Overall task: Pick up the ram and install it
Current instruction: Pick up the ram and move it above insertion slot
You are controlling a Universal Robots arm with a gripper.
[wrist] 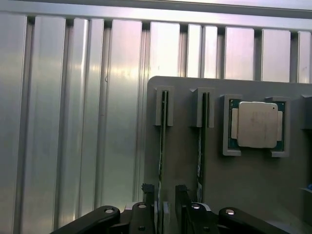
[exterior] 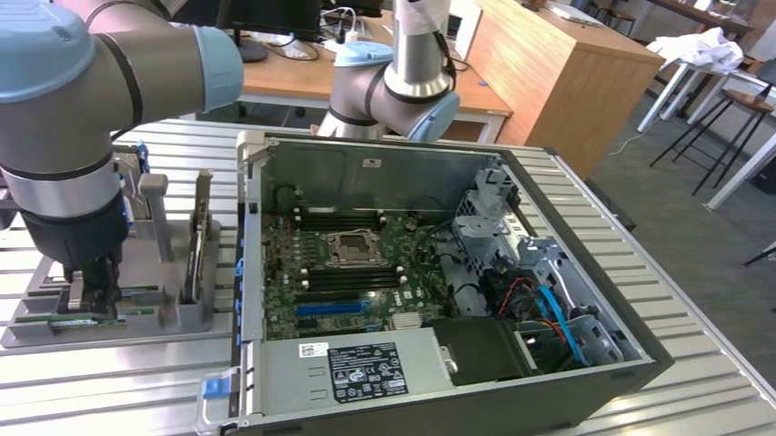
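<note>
Green ram, flanked by parted gripper

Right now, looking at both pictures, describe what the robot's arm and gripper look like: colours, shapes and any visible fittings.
The silver-grey tubular robot arm has thick rounded joints with pale blue caps and a dark ring. The black metal gripper has jointed link fingers fastened with shiny silver pins.

Thin grn ram stands on edge in grey holder slot.
</note>
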